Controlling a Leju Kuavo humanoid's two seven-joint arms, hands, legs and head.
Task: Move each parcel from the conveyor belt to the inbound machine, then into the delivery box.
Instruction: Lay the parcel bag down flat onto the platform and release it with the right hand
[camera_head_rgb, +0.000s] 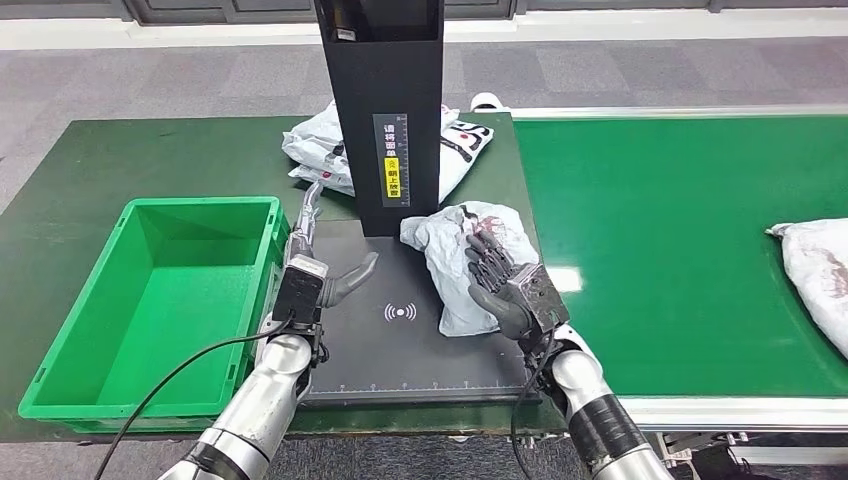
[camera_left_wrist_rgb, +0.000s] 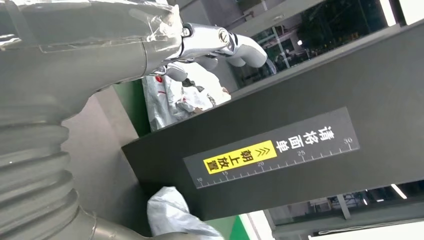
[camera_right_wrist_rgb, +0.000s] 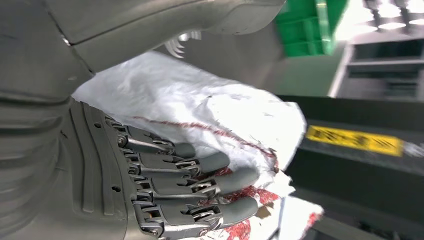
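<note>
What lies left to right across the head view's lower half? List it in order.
green box → left hand → parcel held by right hand → right hand → conveyor belt → parcel on the belt

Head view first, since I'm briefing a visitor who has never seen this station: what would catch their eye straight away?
The tall black scanner post rising from the dark platform in the middle, with the right hand gripping a crumpled white parcel at its foot. Next, the bright green bin on the left, and another white parcel on the green belt at the right edge.
</note>
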